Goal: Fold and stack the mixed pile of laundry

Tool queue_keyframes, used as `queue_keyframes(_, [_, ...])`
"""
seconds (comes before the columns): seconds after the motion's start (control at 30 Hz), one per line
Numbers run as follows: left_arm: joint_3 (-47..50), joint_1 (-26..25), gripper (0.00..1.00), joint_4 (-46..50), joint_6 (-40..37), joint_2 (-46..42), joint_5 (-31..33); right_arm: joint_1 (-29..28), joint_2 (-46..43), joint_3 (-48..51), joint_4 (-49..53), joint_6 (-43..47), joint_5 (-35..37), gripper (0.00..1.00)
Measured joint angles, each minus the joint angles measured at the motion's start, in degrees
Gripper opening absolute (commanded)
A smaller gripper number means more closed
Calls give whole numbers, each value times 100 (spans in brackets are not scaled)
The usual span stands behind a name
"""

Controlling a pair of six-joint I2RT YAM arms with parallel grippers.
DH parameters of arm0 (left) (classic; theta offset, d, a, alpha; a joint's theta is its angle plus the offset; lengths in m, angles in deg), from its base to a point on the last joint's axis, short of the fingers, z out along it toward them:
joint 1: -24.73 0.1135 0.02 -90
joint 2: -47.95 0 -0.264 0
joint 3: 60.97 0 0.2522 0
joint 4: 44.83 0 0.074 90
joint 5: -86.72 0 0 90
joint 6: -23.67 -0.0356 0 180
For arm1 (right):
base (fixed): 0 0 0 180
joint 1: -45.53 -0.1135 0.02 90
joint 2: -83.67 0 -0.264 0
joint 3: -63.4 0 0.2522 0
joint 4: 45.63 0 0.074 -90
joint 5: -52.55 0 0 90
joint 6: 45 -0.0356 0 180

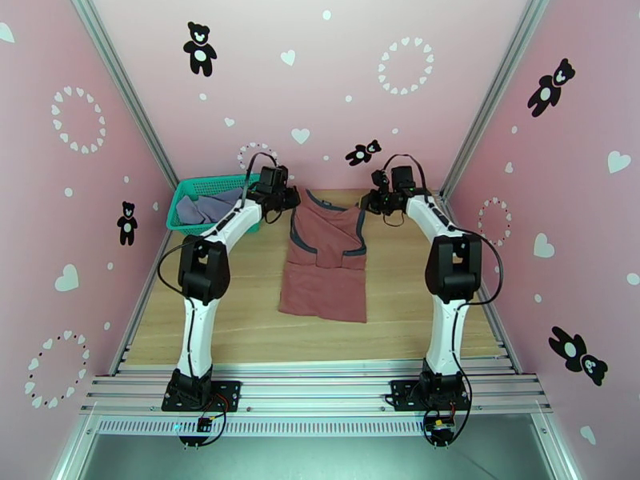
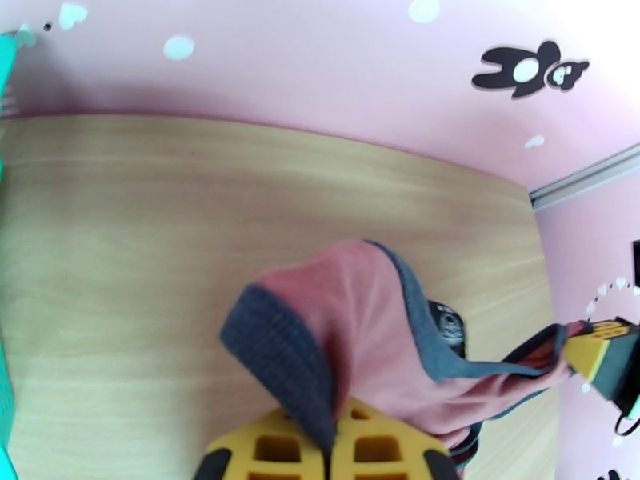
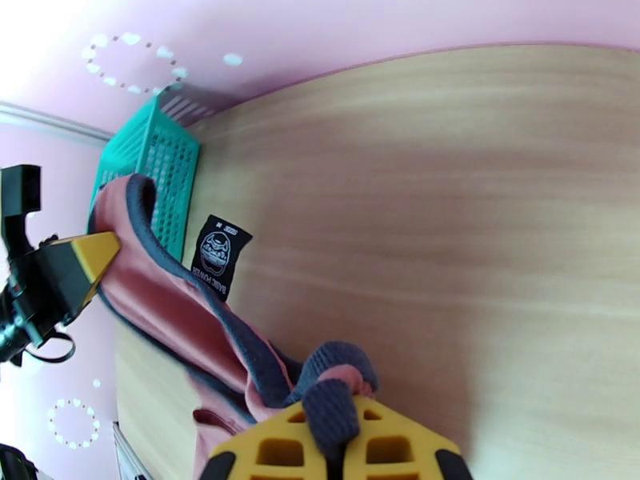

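The two arms rise from the near edge of the wooden table (image 1: 224, 322) and reach toward its far edge. Between them, the rust-red tank top (image 1: 324, 274) lies lengthwise down the middle of the table. Its hem is nearest the arm bases and spread flat on the wood, and its navy-trimmed neck and armholes point toward the far edge. At that far end the garment is lifted by its two shoulder straps. The left gripper (image 1: 290, 199) has its yellow fingers (image 2: 376, 450) pressed together on the left strap, with the dark trim bunched between them and the red cloth draping over the top. The right gripper (image 1: 373, 203) has its fingers (image 3: 392, 450) pinched the same way on the right strap, a knot of navy trim squeezed in the narrow gap. The neckline hangs slack between the two grippers, and a black sewn-in label (image 3: 218, 254) dangles from it above the wood. In the far left corner of the table stands a teal mesh basket (image 1: 192, 186), just beside the left arm's forearm. The grey-lavender shirt (image 1: 200, 210) lies crumpled inside it, well apart from the tank top.
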Motion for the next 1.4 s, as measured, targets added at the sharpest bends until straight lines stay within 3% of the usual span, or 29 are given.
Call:
queue_keyframes(0.27, [2262,-70,0,-719,-15,-1517,4,-205,-1475,2085,-605,223,-278,0])
queue_keyframes(0.5, [3939,-498,0,-1309,-17,-3016,229,-693,-2889,3620,-940,422,-262,0])
queue_keyframes(0.87, [5849,-1088,0,-1891,-9,-3744,1014,-918,-3823,5383,-1266,444,-68,1])
queue_keyframes(1.0, [6387,-1091,0,-2052,-9,-4004,1178,-1001,-4120,5788,-1392,407,-48,9])
queue_keyframes(1.17, [6673,-1093,33,-2179,-31,-4098,1292,-1102,-4280,6317,-1722,254,11,21])
queue_keyframes(1.27, [6843,-1095,48,-2312,11,-4103,1309,-1150,-4280,6620,-1853,136,74,29])
queue_keyframes(1.4, [7093,-1132,60,-2409,125,-4153,1309,-1182,-4304,6878,-1941,52,188,36])
